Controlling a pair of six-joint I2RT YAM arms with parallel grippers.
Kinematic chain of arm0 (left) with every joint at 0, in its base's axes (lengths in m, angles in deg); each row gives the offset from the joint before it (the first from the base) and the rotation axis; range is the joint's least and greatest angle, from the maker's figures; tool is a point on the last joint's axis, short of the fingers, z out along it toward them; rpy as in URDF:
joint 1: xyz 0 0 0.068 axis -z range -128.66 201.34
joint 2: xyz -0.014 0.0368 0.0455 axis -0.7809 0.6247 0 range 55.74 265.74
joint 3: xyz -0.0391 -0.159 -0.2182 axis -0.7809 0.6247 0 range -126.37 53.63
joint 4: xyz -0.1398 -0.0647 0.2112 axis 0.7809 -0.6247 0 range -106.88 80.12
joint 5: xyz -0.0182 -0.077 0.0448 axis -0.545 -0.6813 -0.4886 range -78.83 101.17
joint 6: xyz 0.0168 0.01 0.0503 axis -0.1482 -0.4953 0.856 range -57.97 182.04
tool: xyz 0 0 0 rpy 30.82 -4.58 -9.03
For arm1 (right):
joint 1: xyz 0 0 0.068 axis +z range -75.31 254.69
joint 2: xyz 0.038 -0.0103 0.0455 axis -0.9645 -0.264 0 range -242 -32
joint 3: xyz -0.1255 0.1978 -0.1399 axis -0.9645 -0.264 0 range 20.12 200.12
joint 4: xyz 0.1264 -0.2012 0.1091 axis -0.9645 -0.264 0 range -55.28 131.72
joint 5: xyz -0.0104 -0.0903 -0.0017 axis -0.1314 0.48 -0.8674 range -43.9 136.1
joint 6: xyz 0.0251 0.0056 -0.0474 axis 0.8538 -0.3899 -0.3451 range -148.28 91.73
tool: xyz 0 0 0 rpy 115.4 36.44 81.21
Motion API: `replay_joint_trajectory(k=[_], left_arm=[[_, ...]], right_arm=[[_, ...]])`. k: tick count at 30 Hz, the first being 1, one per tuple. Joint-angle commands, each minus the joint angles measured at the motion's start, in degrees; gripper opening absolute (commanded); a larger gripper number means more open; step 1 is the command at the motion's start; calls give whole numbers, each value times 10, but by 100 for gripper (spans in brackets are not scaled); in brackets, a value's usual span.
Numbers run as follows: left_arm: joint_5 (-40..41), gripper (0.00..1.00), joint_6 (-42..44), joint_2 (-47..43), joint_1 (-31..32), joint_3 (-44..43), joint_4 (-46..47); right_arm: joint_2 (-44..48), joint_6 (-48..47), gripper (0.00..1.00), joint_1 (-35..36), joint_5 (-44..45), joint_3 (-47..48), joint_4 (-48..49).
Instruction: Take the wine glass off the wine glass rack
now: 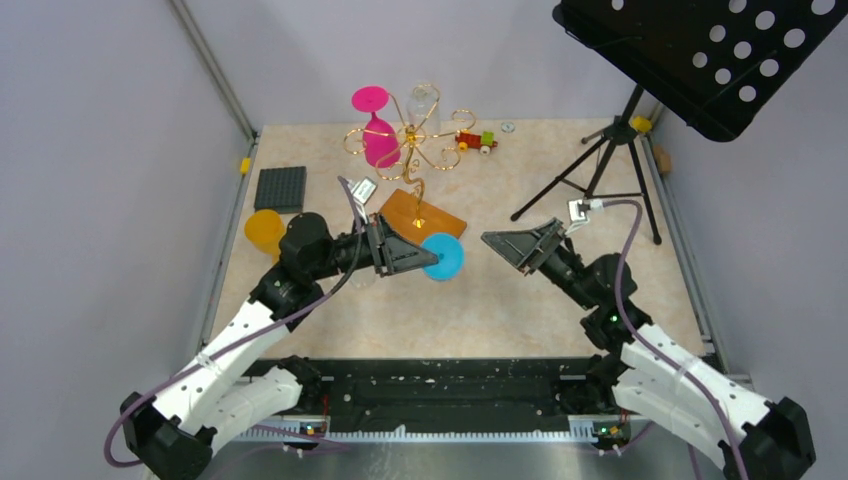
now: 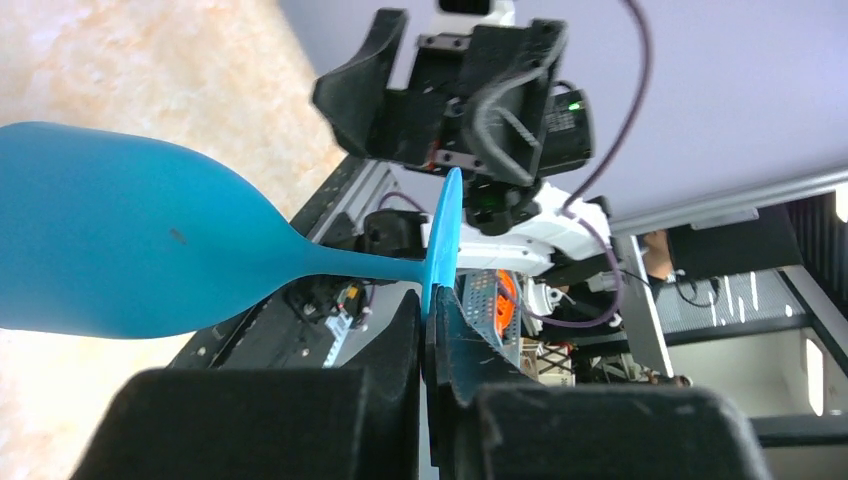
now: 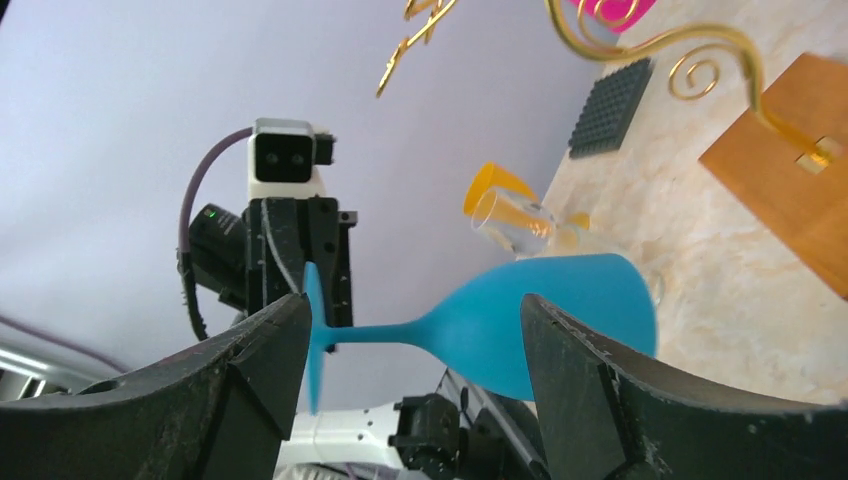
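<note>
Two pincers faced each other just on the near side of the wine glass rack (image 1: 415, 140). My left pincer (image 1: 425, 255) pinched the foot of the blue wine glass (image 1: 442, 256), which hung upside down clear of the rack. My right pincer (image 1: 497, 243) stood spread, just beside it. A pink glass (image 1: 378, 140) hung on the rack, perhaps beside a clear glass (image 1: 424, 100).

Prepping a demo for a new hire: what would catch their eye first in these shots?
The blue wine glass is held upside down in mid-air at the centre of the top view, its foot pinched in the shut left gripper. Facing it, the right gripper stands open and apart from the glass. Behind them, at the far end, a pink wine glass hangs upside down on the gold wine glass rack, and a black music stand looms at top right.
</note>
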Motion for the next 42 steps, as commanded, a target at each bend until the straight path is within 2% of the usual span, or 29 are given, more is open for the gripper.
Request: replay_joint_trajectory(k=[1, 6, 10, 16, 23, 26, 30, 34, 40, 42], left_arm=[[-43, 0, -62, -7, -1, -28, 162], [-90, 0, -142, 30, -1, -46, 296], [-93, 0, -229, 47, 0, -49, 396], [-73, 0, -297, 57, 0, -56, 465], [-60, 0, -372, 63, 0, -70, 525], [-56, 0, -376, 63, 1, -78, 525], [-53, 0, -381, 64, 2, -80, 530], [-36, 0, -384, 63, 1, -78, 534], [-29, 1, -370, 57, 1, -85, 533], [-26, 15, -353, 51, 1, -85, 521]], right_arm=[[58, -18, 79, -2, 91, -37, 3], [113, -37, 81, -1, 102, -57, 20], [132, -50, 84, -1, 106, -51, 25], [131, -59, 86, -1, 100, -47, 66], [37, 29, 81, -1, -65, 3, 313], [0, 61, 73, 0, -116, 29, 382], [-31, 88, 58, 0, -143, 37, 467], [-61, 112, 32, 0, -163, 43, 538], [-99, 149, 0, 0, -179, 59, 608], [-103, 148, 0, 0, -180, 62, 605]])
